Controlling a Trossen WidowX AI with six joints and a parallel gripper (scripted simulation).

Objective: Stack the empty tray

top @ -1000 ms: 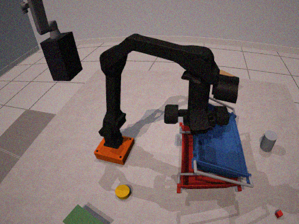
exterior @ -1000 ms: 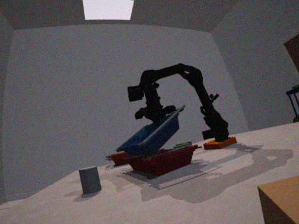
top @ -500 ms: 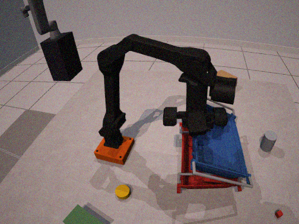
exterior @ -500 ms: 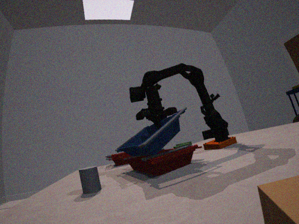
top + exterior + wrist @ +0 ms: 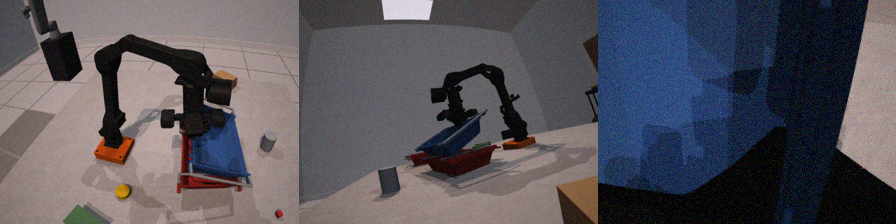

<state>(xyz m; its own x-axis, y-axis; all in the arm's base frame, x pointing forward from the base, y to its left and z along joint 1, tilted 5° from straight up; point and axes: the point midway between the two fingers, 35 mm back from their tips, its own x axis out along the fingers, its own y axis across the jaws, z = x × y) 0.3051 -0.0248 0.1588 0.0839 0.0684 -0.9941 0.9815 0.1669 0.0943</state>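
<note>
Obliquely, the blue tray (image 5: 219, 145) (image 5: 456, 136) (image 5: 648, 75) hung from the end effector (image 5: 196, 130) (image 5: 458, 124), which was closed on its wall at the side nearer the arm's orange base (image 5: 128, 148) (image 5: 530, 141). The blue tray was steeply tilted: the gripped side stood high, while the opposite side sloped down toward the grey cylinder (image 5: 267, 141) (image 5: 389, 181). Beneath it, the red tray (image 5: 207, 186) (image 5: 465, 164) rested upright on the table (image 5: 154, 178) (image 5: 417, 204), its interior mostly hidden, so that its load could not be made out. One grey bar (image 5: 213, 178) crossed the near end of the red tray in the top view; the other was largely obscured. The low side of the blue tray lay close above the red tray, though contact could not be determined. A yellow disc (image 5: 123, 191) lay apart from both trays, as did a small red cube (image 5: 279, 213). A tan block (image 5: 226, 77) (image 5: 581, 195) occupied the far part of the table in the top view.
</note>
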